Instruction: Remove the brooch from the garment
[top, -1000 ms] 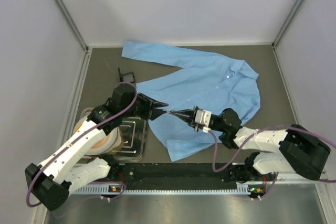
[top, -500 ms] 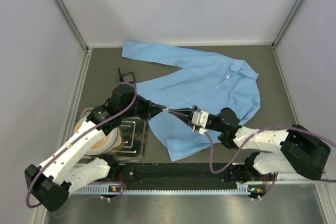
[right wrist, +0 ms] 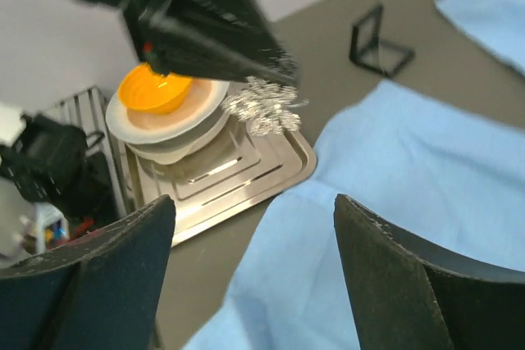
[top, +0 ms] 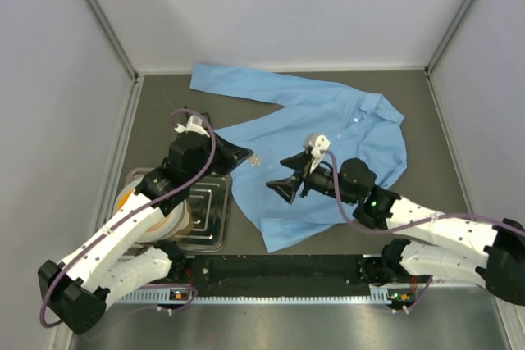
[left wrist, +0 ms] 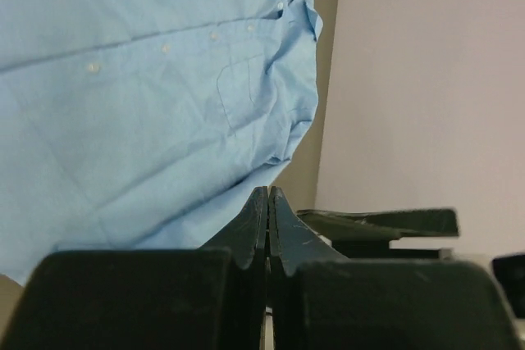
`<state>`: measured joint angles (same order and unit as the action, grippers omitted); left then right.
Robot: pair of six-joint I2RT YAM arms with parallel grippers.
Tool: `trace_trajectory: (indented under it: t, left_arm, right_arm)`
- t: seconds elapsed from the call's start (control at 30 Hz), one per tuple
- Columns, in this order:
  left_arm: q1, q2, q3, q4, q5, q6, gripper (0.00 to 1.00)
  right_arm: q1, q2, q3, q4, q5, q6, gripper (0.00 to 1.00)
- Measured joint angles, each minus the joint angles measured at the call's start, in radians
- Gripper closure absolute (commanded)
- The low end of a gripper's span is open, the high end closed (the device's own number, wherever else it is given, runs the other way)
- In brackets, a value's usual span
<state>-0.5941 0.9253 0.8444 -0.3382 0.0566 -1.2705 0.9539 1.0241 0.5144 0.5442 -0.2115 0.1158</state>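
The garment [top: 328,133] lies spread on the grey table, a light blue shirt that also fills the upper left of the left wrist view [left wrist: 148,96]. The brooch [right wrist: 262,108], a tiny silvery glinting piece, hangs at the tip of my left gripper [right wrist: 275,71], lifted off the cloth. From above it shows as a pale speck, the brooch [top: 256,160], at the left gripper [top: 246,156], whose jaws are pressed together [left wrist: 268,193]; its own fingers hide the brooch in the left wrist view. My right gripper [top: 285,175] stands open a short way to the right, nothing between its fingers [right wrist: 254,202].
A metal tray [top: 209,219] sits left of the shirt's hem, with stacked plates and an orange bowl [right wrist: 156,92] beside it. A small black square holder [top: 198,116] stands behind the left arm. Walls close the table on three sides.
The right gripper, shut on the brooch a second ago, has opened and drawn back to the right. The left gripper closed on the brooch and now holds it alone.
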Motion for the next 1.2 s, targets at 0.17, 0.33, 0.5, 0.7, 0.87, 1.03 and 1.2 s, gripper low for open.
trace_trajectory:
  t: [0.17, 0.33, 0.5, 0.7, 0.87, 1.03, 1.2]
  left_arm:
    - [0.0, -0.028, -0.098, 0.187, 0.014, 0.206, 1.0]
    - [0.0, -0.046, -0.221, 0.403, 0.11, 0.322, 1.0]
    - [0.0, -0.084, -0.31, 0.58, 0.181, 0.342, 1.0]
    - [0.0, -0.13, -0.339, 0.685, 0.216, 0.339, 1.0]
    - [0.0, -0.134, -0.344, 0.712, 0.234, 0.32, 1.0]
    - [0.0, -0.134, -0.346, 0.727, 0.243, 0.289, 1.0]
    - [0.0, -0.138, -0.358, 0.766, 0.257, 0.25, 1.0]
  right_arm:
    - [-0.018, -0.033, 0.144, -0.306, 0.129, 0.307, 0.22]
    - [-0.083, -0.034, 0.145, -0.385, 0.093, 0.539, 0.32]
    - [-0.119, 0.019, 0.085, -0.211, -0.008, 0.637, 0.55]
    - [-0.122, 0.079, 0.005, -0.05, -0.074, 0.692, 0.55]
    - [-0.124, 0.09, 0.0, 0.074, -0.114, 0.716, 0.51]
    - [-0.124, 0.074, -0.005, 0.124, -0.142, 0.718, 0.48]
    - [-0.124, 0.072, -0.005, 0.146, -0.142, 0.72, 0.55]
